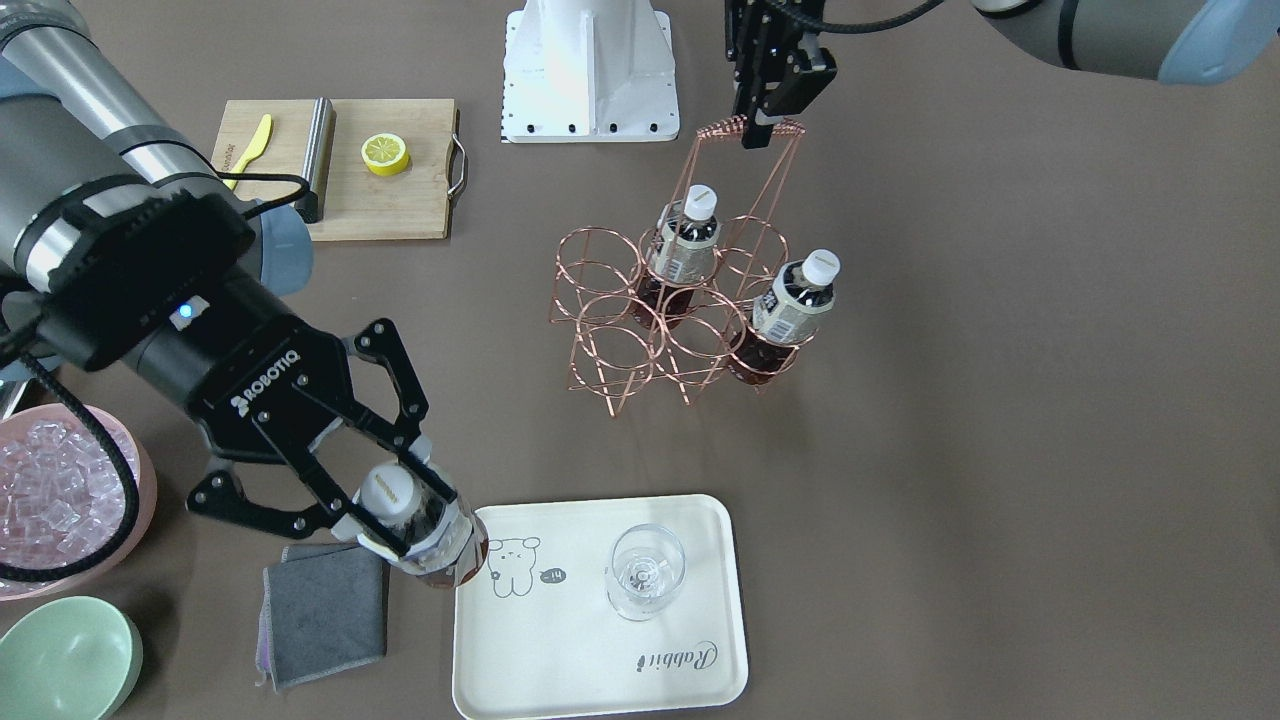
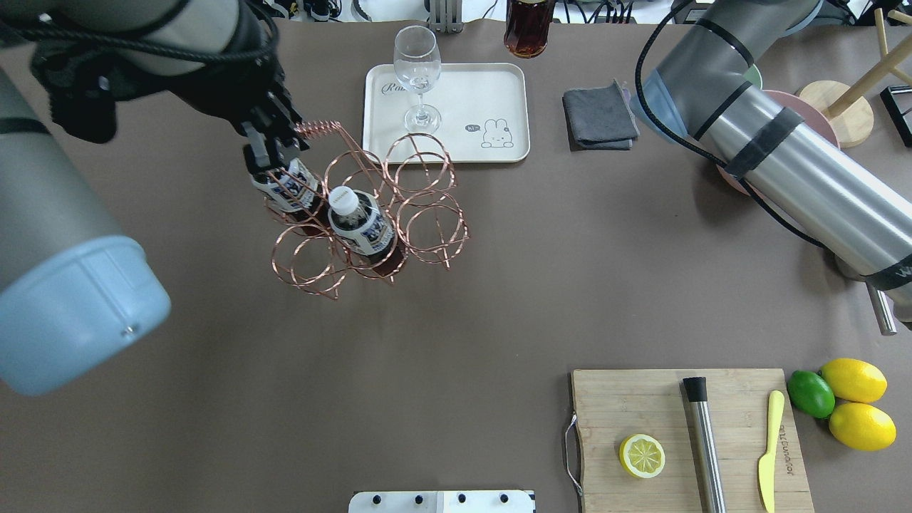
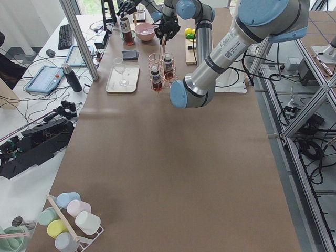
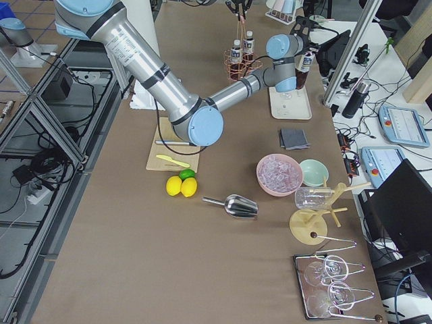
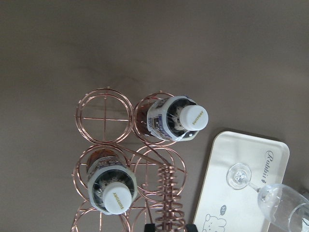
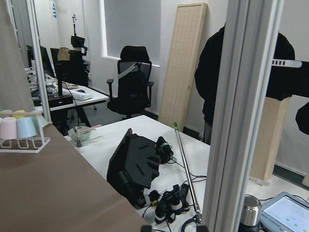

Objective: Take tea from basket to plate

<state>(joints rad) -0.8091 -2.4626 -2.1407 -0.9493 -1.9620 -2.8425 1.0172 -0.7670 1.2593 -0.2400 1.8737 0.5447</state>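
The copper wire basket (image 1: 640,330) hangs above the table with two tea bottles in its rings (image 1: 685,245) (image 1: 800,300). My left gripper (image 1: 758,128) is shut on the basket's coiled handle (image 2: 317,130). The left wrist view looks down on both bottles (image 5: 176,118) (image 5: 113,191) and the handle coil (image 5: 169,193). My right gripper (image 1: 400,510) is shut on a third tea bottle (image 1: 425,540) and holds it upright at the edge of the cream plate (image 1: 560,650), by the bear drawing. That bottle also shows at the far side of the overhead view (image 2: 527,28).
A clear stemmed glass (image 1: 645,570) stands on the plate. A grey cloth (image 1: 325,610) lies beside the plate. A pink bowl of ice (image 1: 60,500) and a green bowl (image 1: 65,660) are beyond it. A wooden cutting board (image 1: 390,200) holds a lemon half, a yellow knife and a steel rod.
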